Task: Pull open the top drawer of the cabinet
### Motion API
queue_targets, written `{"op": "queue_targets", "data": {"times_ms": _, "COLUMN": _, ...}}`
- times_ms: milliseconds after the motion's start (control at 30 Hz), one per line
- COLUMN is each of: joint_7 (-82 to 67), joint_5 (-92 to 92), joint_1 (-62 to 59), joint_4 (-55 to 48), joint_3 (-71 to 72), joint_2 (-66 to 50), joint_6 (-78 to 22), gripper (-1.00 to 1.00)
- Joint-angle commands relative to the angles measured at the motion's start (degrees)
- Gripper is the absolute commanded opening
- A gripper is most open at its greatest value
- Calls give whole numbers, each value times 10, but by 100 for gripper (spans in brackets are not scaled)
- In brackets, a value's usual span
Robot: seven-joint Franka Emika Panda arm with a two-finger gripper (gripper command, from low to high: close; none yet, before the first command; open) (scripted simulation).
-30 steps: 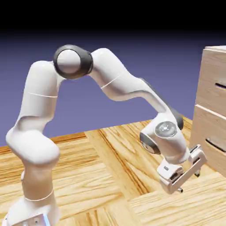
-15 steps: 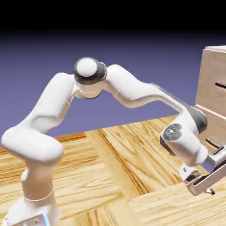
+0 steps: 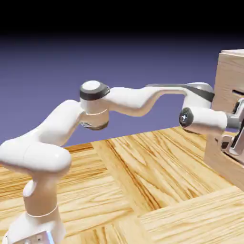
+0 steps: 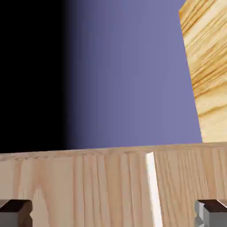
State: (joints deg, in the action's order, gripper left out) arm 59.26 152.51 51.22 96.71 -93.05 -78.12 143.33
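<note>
Arm (image 3: 128, 101), white with dark joint bands: one, reaching across to the exterior view's right, its forearm nearly level above the counter (image 3: 143, 176), which is of light wood in large angled panels.

Claw (image 4: 114, 214), two-fingered: one, jaws spread wide, with nothing held between the tips. In the hand view the tips sit at the bottom corners, well apart, pale wood showing between them. In the exterior view the hand is in front of the cabinet, partly cut off by the picture's edge; contact with the wood cannot be told.

Cabinet (image 3: 217, 167), boxy, pale wood grain: one, at the exterior view's right, cropped by the frame.

Top drawer (image 3: 230, 71), uppermost front of the cabinet: one, flush with the body as far as shows. Its dark, slim handle (image 3: 238, 92) lies just above the hand, only one end in frame.

Bright strip (image 4: 154, 188), narrow: one, running between two wood panels in the hand view.
</note>
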Motion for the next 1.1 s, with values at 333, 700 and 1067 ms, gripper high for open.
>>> {"op": "queue_targets", "data": {"times_ms": 333, "joint_7": 31, "joint_5": 106, "joint_1": -25, "joint_4": -151, "joint_3": -63, "joint_2": -81, "joint_6": 20, "gripper": 0}}
{"op": "queue_targets", "data": {"times_ms": 700, "joint_7": 20, "joint_5": 110, "joint_1": 13, "joint_4": -85, "joint_3": -67, "joint_2": -82, "joint_6": -7, "gripper": -100}}
{"op": "queue_targets", "data": {"times_ms": 1067, "joint_7": -10, "joint_5": 109, "joint_1": 153, "joint_4": 143, "joint_3": -85, "joint_2": -86, "joint_6": -96, "gripper": -100}}
